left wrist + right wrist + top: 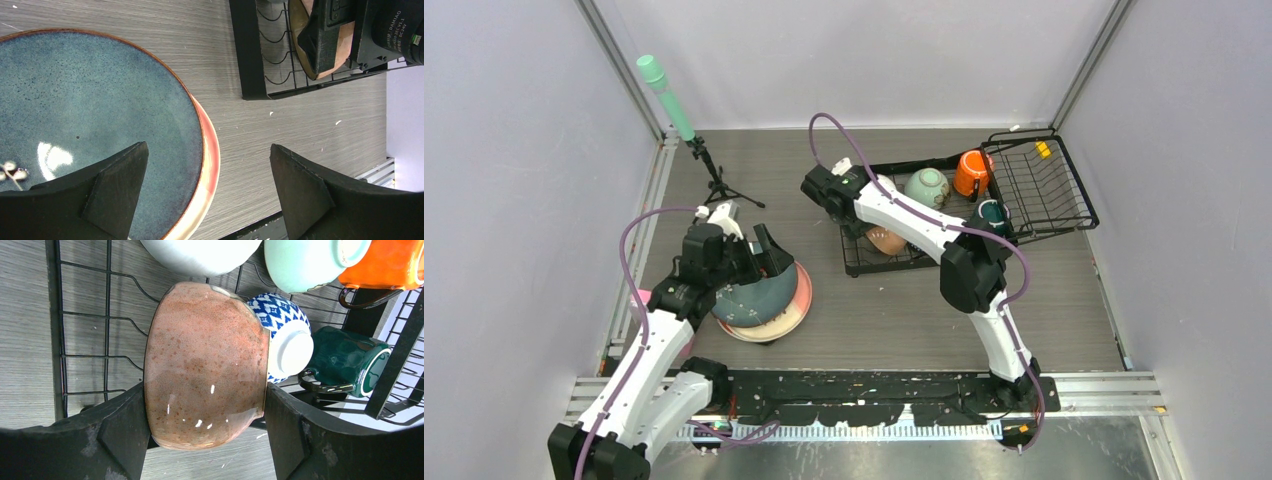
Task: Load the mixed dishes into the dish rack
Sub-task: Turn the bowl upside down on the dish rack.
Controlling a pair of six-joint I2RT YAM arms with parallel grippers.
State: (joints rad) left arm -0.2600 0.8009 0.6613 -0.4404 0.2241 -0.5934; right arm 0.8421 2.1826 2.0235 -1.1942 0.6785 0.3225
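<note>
Right fingers [120, 440] pinch glossy brown bowl [205, 365]; left fingers [115, 190] spread over speckled teal plate [90, 100].

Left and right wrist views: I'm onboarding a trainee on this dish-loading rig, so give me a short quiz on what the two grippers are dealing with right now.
1. True or false: the dark teal plate lies on top of the pink plate.
2. Which colour is the bowl between the fingers of the right gripper? A) white B) brown C) mint-green
3. Fill in: the left gripper hangs over the plates' edge with its jaws ___.
Key: 1 true; 2 B, the brown bowl; 3 open.
</note>
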